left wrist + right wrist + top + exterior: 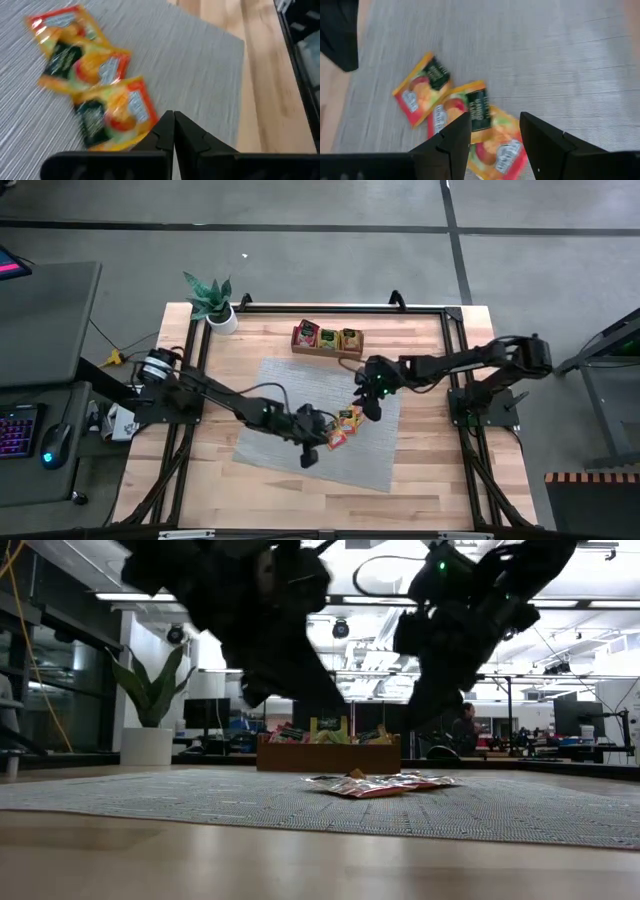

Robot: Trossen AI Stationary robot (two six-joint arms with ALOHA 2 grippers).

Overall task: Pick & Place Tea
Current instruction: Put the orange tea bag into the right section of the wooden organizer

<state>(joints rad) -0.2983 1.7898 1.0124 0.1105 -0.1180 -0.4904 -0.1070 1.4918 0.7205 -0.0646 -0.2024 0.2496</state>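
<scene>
Three orange-and-red tea sachets [345, 427] with dark label patches lie flat in a loose, overlapping cluster on the grey woven mat [290, 395]; the low view shows the same sachets [380, 783]. My left gripper [173, 120] is shut and hovers just beside the nearest sachet [112, 112], on the cluster's near-left side [322, 440]. My right gripper [495, 125] is open and hangs above the cluster from its far-right side [364, 410], its fingers either side of one sachet [497, 150]. In the low view both grippers stand clear of the mat.
A brown wooden tray [327, 352] holding several more sachets stands at the mat's far edge. A potted plant [215, 305] sits at the far left corner. A black metal frame [450, 350] borders the table. The mat's left half is bare.
</scene>
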